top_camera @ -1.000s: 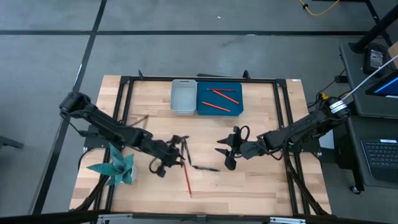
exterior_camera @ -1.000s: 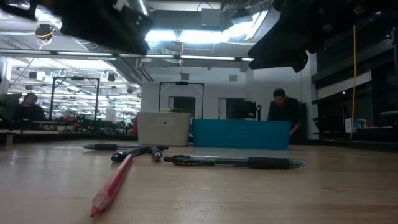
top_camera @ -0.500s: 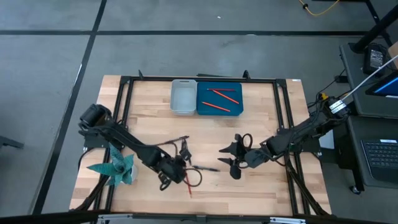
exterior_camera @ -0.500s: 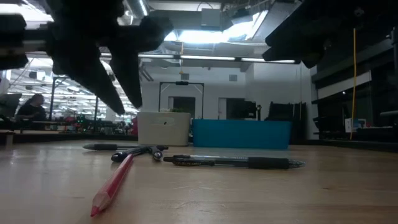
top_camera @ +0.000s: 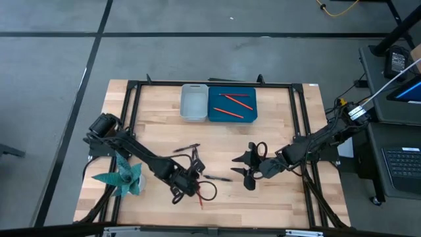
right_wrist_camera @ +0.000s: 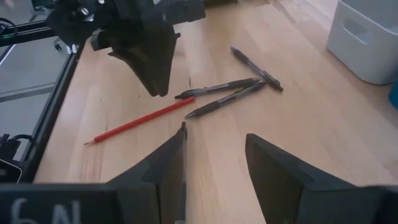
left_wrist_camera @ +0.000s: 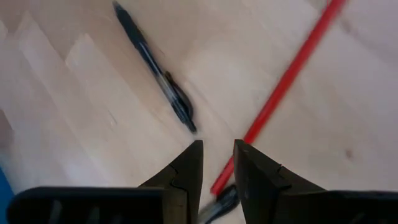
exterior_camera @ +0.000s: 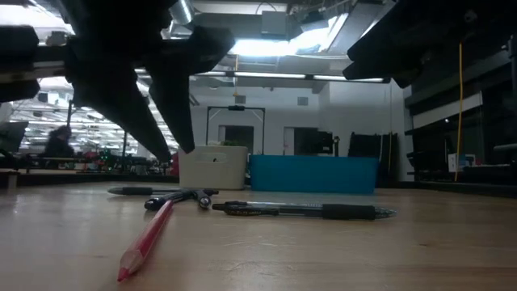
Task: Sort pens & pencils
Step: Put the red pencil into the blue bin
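Note:
A red pencil (top_camera: 198, 195) lies alone on the wood near the table's front, also in the left wrist view (left_wrist_camera: 280, 87). Several black pens lie close by: one (top_camera: 217, 176) beside it, two crossed (right_wrist_camera: 221, 93), one farther off (top_camera: 186, 149). More red pencils lie in the blue bin (top_camera: 232, 104). My left gripper (left_wrist_camera: 217, 149) hangs open just above the lone pencil's far end, fingers pointing steeply down and touching nothing. My right gripper (right_wrist_camera: 214, 146) stands open to the right of the pens, one pen (right_wrist_camera: 182, 174) lying below its finger.
A white bin (top_camera: 194, 102) stands left of the blue bin at the table's far side. A teal paper shape (top_camera: 122, 176) sits at the front left. A black frame (top_camera: 131, 99) runs around the table. Bare wood lies between the bins and the pens.
My left gripper has swung toward the table's near edge and right, sunk, and tipped steeply downward over the lone red pencil, rolling as it went. My right gripper has shifted a little toward the near edge. Pens and pencil lie as before.

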